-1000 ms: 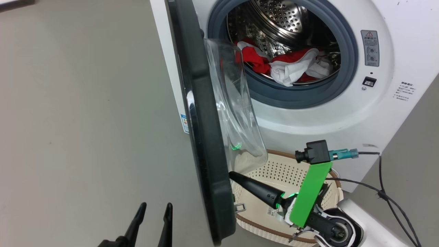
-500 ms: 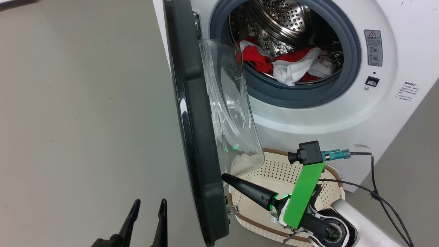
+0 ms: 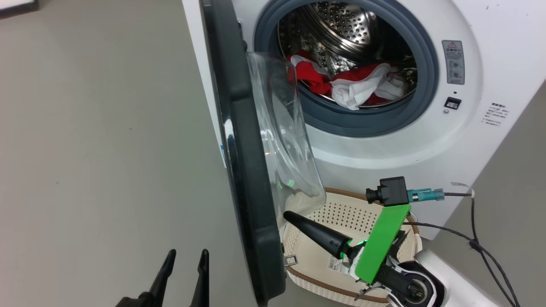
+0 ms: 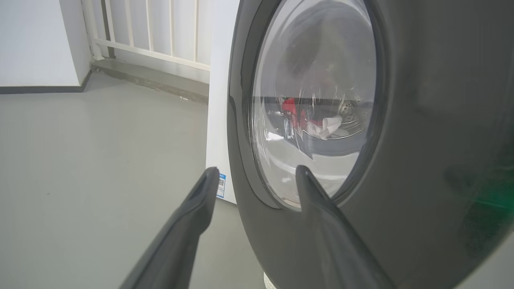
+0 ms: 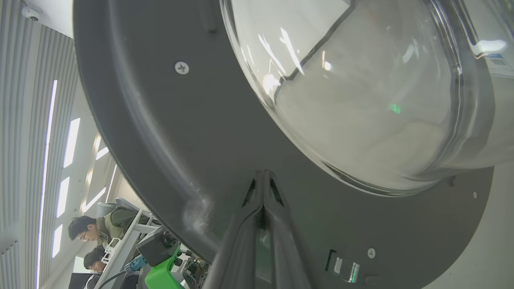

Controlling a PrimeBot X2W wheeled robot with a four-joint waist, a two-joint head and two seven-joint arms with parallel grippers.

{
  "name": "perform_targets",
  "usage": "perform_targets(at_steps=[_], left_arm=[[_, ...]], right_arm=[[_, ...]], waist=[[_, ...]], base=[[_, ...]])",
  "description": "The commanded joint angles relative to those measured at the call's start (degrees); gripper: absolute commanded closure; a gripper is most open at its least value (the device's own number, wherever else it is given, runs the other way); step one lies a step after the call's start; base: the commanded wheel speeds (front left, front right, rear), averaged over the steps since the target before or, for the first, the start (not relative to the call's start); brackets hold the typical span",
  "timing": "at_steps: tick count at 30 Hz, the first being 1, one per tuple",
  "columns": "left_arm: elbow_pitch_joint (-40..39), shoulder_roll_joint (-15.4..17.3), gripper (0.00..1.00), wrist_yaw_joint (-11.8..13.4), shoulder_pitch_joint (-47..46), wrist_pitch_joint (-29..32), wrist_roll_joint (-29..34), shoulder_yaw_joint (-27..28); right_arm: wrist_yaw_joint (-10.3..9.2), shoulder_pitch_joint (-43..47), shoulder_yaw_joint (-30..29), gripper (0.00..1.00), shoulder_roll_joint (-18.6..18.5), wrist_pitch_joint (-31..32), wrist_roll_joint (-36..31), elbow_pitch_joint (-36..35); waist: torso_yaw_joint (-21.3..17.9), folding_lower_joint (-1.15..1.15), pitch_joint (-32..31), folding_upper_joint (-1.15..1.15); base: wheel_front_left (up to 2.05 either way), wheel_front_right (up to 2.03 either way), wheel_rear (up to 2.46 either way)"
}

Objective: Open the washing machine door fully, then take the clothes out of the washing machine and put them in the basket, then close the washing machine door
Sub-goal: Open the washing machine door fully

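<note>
Door (image 3: 243, 170) stands half open, stiff and glossy; push its inner rim, don't pinch; right gripper (image 3: 286, 214) shut, tip against it; left gripper (image 3: 185, 255) spread, empty; floppy clothes (image 3: 349, 83) inside the washing machine (image 3: 384, 145).

Floor (image 3: 106, 128): plain grey, smooth, stretching across the left side of the head view.
Wall (image 4: 36, 40): white, standing at the floor's far edge, with a dark skirting strip (image 4: 40, 89) running along its foot.
Railing (image 4: 160, 28): white upright bars, rising above a low grey ledge (image 4: 152, 80).
Ceiling lights (image 5: 48, 140): long bright strips, glowing in rows beside ribbed panels (image 5: 20, 120).
Dome camera (image 5: 31, 13): small, white, sitting high in the corner.
Person (image 5: 86, 228): sitting at a pale counter (image 5: 124, 245). A second person (image 5: 94, 261) is sitting just beside the first.
</note>
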Motion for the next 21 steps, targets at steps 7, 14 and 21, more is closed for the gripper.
perform_targets(at_steps=[7, 14, 21], left_arm=[[-0.8, 0.3, 0.00, -0.6, -1.1, -0.7, 0.7, 2.2], [-0.6, 0.3, 0.00, -0.6, -1.5, -0.7, 0.6, 2.3], [-0.5, 0.3, 0.00, -0.6, -1.3, -0.7, 0.6, 2.6]], right_arm=[[0.44, 2.1, 0.4, 0.00, -1.8, -3.6, -1.0, -0.1], [0.44, 4.3, 0.6, 0.00, -4.3, -7.3, -1.8, 1.8], [0.44, 7.7, 2.5, 0.00, -6.6, -14.0, -4.2, 5.7]], waist=[[-2.0, 0.00, 0.4, 0.00], [-3.0, 0.00, 0.8, 0.00], [-3.4, 0.00, 0.3, 0.00]], base=[[0.00, 0.00, 0.00], [0.00, 0.00, 0.00], [0.00, 0.00, 0.00]])
